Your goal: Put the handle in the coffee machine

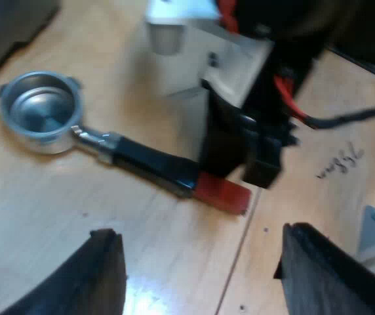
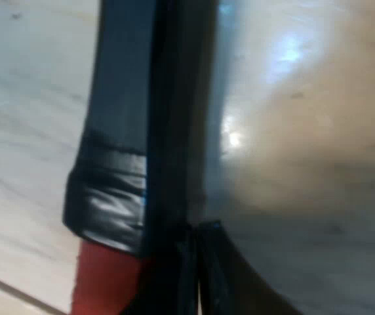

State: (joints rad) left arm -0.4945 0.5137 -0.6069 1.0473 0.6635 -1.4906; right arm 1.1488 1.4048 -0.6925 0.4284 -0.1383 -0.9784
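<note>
Pale wooden tabletop [image 1: 43, 216] under both arms, and the metal holder [image 1: 109, 147] lies flat on it, basket up, loose, not locked into anything. Right gripper [image 1: 256, 167] is down at the red end [image 1: 221, 193] of the dark handle [image 1: 151, 164] — hard against it in its own close view, though whether it has a grip I cannot tell. Left gripper [image 1: 200, 275] hangs above, claw spread wide, holding nothing. For a clean pick-up, I'd say: pinch squarely across the handle just ahead of the red, and keep the basket level on the lift. Handwriting [image 1: 339, 161] is scrawled on the wood — digits perhaps, not readable.
</note>
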